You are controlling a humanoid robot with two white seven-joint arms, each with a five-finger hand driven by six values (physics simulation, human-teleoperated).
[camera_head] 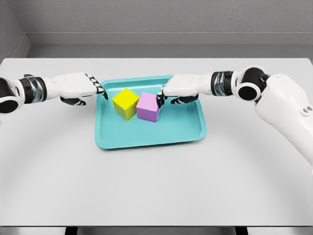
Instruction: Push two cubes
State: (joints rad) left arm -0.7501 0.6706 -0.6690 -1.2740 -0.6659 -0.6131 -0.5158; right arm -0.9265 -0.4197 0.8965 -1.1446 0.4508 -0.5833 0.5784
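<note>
A yellow cube (125,103) and a pink cube (148,106) stand side by side, touching, in the back half of a teal tray (151,134). My left hand (80,88) reaches in from the left; its fingertips (103,94) are over the tray's left rim, a short gap from the yellow cube. Coming from the right, my right hand (180,89) has its fingertips (160,98) against the pink cube's upper right edge. Both hands have their fingers held together and extended, grasping nothing.
The tray lies in the middle of a white table (156,186). A grey wall (156,19) runs behind the table's far edge.
</note>
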